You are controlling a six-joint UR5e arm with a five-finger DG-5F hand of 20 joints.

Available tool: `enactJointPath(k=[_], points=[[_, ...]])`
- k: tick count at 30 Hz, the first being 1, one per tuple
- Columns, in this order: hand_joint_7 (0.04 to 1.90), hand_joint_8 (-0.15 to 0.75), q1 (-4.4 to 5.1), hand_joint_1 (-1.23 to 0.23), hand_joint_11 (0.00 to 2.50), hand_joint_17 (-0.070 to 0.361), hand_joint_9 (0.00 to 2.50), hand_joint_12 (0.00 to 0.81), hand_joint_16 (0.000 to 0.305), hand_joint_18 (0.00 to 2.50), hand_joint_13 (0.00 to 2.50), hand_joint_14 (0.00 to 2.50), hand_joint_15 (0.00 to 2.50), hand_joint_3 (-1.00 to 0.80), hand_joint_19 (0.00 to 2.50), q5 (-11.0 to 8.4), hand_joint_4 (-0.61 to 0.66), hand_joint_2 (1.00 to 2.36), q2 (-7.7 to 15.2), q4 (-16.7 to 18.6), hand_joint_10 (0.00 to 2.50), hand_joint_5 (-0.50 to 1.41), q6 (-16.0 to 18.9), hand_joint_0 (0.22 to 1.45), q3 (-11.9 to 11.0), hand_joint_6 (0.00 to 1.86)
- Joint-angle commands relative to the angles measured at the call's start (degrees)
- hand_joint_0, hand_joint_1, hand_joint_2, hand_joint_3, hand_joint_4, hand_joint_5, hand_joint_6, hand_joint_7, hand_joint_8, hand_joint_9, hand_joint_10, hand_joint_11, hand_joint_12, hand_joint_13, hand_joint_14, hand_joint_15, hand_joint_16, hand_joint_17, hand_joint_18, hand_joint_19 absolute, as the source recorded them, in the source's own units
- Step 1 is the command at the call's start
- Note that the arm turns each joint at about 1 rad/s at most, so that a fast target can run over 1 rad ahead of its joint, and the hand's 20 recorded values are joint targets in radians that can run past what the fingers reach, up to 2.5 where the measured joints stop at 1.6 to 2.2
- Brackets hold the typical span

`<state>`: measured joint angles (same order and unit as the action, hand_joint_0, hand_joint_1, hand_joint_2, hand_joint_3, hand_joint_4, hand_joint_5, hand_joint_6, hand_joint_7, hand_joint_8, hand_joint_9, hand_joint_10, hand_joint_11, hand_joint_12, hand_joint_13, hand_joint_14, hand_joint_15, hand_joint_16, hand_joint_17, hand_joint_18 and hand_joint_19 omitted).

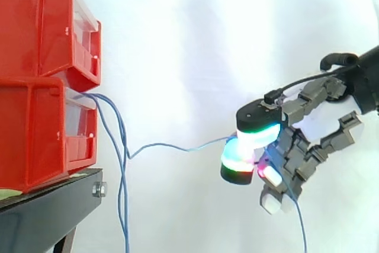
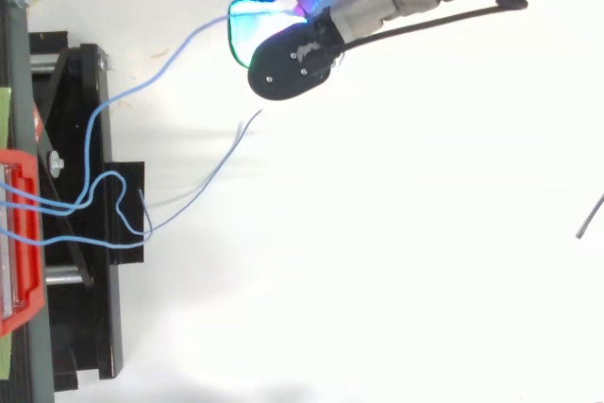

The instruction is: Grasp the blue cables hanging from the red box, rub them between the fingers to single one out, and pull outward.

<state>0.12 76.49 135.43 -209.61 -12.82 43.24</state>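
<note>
blue cable (image 1: 172,145) pinched in hand (image 1: 296,155), tail (cut off) below

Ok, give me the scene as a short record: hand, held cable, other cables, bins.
hand: robot hand, out away from the bins, shut on one cable
grip: fingers pinch it between glowing pads
held cable: thin blue cable, drops from the lower red plastic bin, then runs nearly level to the hand, slightly kinked
other cables: remaining blue cables hang down from the same bin, apart from the hand
support: upper red plastic bin stacked on the lower one, on a black stand
</note>
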Motion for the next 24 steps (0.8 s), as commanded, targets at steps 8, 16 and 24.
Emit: enactJointPath(k=[8,16,24], points=[[0.91,0.265,0.14,-0.72,0.68,0.099,1.07,0.351,0.044,0.56,0.78,0.02,0.54,-0.50,0.59,-0.99,0.03,1.00,-0.1,3.6,0.02,-0.12,-7.7,0.60,-1.0,0.86],[0.89,0.262,0.05,-0.67,0.68,0.103,1.07,0.354,0.046,0.56,0.78,0.02,0.55,-0.50,0.61,-1.08,0.03,1.00,-0.1,6.1,0.02,-0.12,-11.5,0.57,-1.6,0.85],[0.89,0.283,0.14,-0.50,0.66,0.113,1.08,0.375,0.050,0.57,0.80,0.02,0.56,-0.50,0.63,-1.34,0.03,1.00,0.0,6.8,0.02,-0.12,-11.5,0.51,-1.2,0.84]])
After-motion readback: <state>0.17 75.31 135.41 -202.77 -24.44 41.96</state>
